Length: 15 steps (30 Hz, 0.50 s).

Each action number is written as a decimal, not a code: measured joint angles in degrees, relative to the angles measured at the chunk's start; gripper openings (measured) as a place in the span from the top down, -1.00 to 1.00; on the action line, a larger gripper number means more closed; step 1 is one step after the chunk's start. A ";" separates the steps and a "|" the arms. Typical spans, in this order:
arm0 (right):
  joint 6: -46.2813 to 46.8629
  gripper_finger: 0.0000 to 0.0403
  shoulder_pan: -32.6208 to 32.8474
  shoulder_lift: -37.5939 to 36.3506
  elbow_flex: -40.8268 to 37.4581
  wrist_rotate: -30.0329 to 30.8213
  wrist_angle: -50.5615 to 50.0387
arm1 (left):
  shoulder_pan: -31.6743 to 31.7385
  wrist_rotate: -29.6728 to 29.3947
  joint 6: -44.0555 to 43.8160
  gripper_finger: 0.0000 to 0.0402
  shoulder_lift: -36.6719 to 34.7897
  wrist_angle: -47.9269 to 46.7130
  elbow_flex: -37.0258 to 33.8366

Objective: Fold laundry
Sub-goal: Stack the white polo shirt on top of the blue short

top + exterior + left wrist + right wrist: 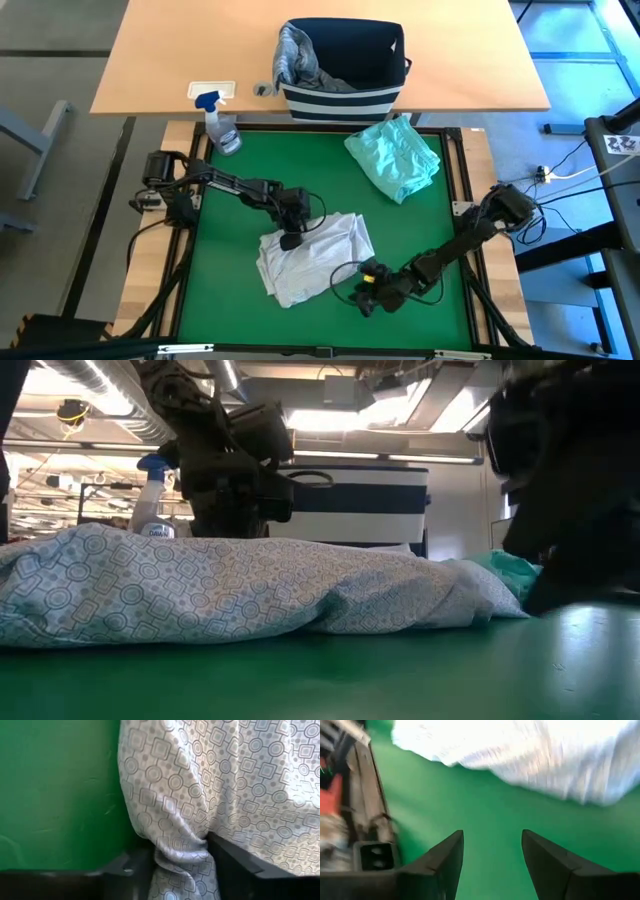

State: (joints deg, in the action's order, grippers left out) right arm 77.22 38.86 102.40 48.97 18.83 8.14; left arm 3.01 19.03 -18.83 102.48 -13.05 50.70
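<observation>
My left gripper (pixel 292 240) was clamped on a bunched fold of the white geometric-print cotton shirt (pixel 312 255) mid-mat toward the front edge, to drag it flat, while my right gripper (pixel 368 295) waited beside it, fingers apart and empty.

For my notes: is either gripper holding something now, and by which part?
The left gripper pinches a bunched fold of the white patterned garment near its edge. The right gripper is open, holding nothing.

A white garment with a small grey geometric print (pixel 315 255) lies loosely folded and rumpled on the green mat, one fold pinched up. A mint-teal garment (pixel 395 155) lies bunched near the far corner. A grey garment (pixel 297 58) drapes over the basket's rim.
</observation>
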 joint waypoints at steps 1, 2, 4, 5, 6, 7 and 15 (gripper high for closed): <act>5.57 0.00 -0.05 0.30 0.00 -1.77 0.73 | 0.00 0.46 0.14 0.29 0.06 0.17 0.00; 10.98 0.00 -0.03 0.55 0.00 -3.33 2.09 | 0.00 0.67 0.16 0.38 0.08 0.38 -0.04; 18.23 0.00 0.11 0.99 0.00 -4.03 5.11 | -0.07 1.02 0.19 0.55 0.17 1.06 -0.11; 19.83 0.00 0.14 1.22 0.02 -3.42 6.53 | -0.09 1.32 0.20 0.64 0.23 1.46 -0.16; 20.26 0.00 0.17 1.48 0.02 -2.45 7.72 | -0.11 1.59 0.20 0.71 0.26 1.87 -0.18; 20.78 0.00 0.07 1.72 0.02 -0.84 8.55 | -0.14 1.87 0.20 0.78 0.29 2.37 -0.22; 31.51 0.00 -3.52 7.22 1.15 4.32 13.49 | -0.26 0.68 2.01 0.92 0.32 3.28 -0.24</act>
State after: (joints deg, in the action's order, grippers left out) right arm 108.73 35.34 109.62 50.12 23.15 21.63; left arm 2.74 19.72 -16.82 102.80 -9.78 50.46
